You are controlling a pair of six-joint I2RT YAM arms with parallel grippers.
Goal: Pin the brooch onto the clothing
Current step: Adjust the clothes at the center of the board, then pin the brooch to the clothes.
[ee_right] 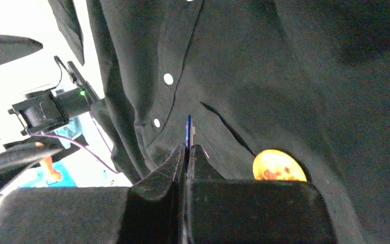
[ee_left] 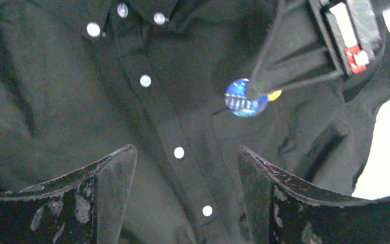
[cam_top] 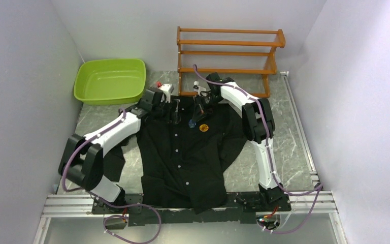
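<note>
The clothing [cam_top: 183,157], a black button-up shirt with white buttons, lies spread on the table. The brooch's orange badge [cam_top: 203,127] rests on the shirt's chest, also seen in the right wrist view [ee_right: 278,165]. My right gripper [ee_right: 187,148] is shut on a thin blue round part [ee_right: 188,129], held edge-on just left of the badge. The left wrist view shows that blue disc [ee_left: 244,99] at the right gripper's tip with a sliver of orange behind. My left gripper [ee_left: 187,149] stands open above the button placket [ee_left: 179,152], holding nothing.
A green basin [cam_top: 110,80] sits at the back left and a wooden rack [cam_top: 228,51] at the back centre. White walls close in both sides. An aluminium rail [cam_top: 183,206] runs along the near edge under the shirt's hem.
</note>
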